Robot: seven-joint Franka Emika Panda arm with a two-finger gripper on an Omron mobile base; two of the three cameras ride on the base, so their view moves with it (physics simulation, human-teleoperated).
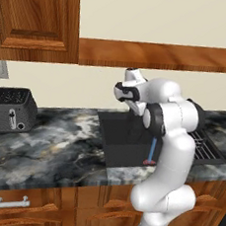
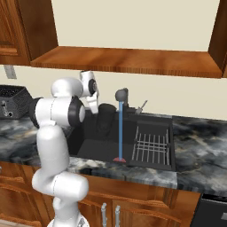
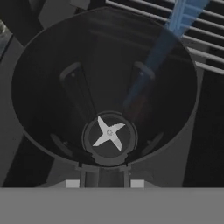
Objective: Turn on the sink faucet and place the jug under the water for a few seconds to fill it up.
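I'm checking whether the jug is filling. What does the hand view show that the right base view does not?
Hand view alone: the jug's inside, with a metal blade at its bottom. Right base view alone: the sink faucet, the sink, and the water landing on the basin floor beside the jug. Both share the jug, the water and the wire rack.

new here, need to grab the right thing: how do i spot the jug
Find the black sink sunk in the marble counter. The jug is the plain black cylinder at its back left, left of the blue water. Unlike the slotted toaster, it has no knobs.
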